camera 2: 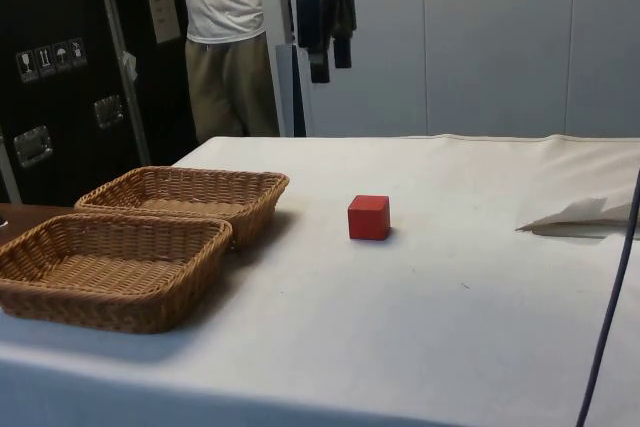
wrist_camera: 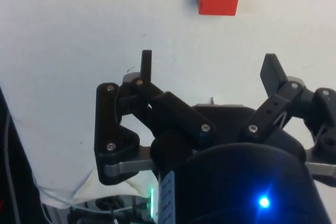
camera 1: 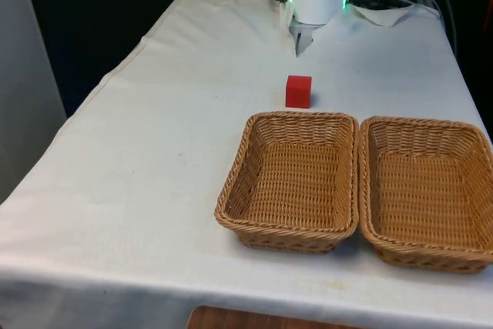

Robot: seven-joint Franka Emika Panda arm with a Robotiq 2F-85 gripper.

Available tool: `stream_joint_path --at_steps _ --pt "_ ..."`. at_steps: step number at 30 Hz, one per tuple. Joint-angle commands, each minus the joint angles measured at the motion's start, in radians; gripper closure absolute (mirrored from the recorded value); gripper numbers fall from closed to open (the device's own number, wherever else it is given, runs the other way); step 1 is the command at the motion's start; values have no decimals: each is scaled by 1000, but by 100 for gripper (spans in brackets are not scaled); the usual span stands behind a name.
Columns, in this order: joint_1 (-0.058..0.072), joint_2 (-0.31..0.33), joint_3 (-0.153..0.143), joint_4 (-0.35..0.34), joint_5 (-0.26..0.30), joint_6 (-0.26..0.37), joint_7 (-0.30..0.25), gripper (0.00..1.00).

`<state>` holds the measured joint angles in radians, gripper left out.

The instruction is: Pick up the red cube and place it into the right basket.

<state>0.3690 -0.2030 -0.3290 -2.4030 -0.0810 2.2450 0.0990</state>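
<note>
Progress: nothing done yet; cube [camera 1: 298,91] sits on the table [camera 1: 139,175], upper centre of the front frame, just behind the two baskets.
Claw: claw [camera 2: 330,59] hangs high in the upper centre of the side frame, well above the cube, fingers spread and empty.
Left to do: descend, grip, lift, carry to the right basket [camera 1: 426,190], which lies at the front frame's lower right, touching its twin [camera 1: 293,179].
Cube: red, solid-looking, sharp edges, matte faces.
Baskets: tan woven wicker, rectangular, shallow, flared walls, both empty.
Table: white cloth, lightly creased.
Person: stands at the side frame's upper left.
</note>
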Motion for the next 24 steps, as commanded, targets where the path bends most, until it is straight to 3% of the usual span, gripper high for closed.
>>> stream_joint_path --at_steps 1,4,5,9,14,15,17,23,24 --pt "-6 -9 1 -24 -14 29 9 0" --pt "-11 -13 -6 -68 -15 73 1 0" --pt "-7 -11 -5 -59 -5 56 -2 0" --pt "-22 -6 -16 -113 -18 121 -8 0" --pt "-28 9 -28 -146 -19 164 -14 0" --pt "-25 5 -28 -145 -9 152 -19 0" --pt "-30 21 -34 -165 -15 198 -23 0" --pt "-26 56 -35 -194 -4 274 -27 0" --pt "-28 53 -36 -189 -9 257 -28 0"
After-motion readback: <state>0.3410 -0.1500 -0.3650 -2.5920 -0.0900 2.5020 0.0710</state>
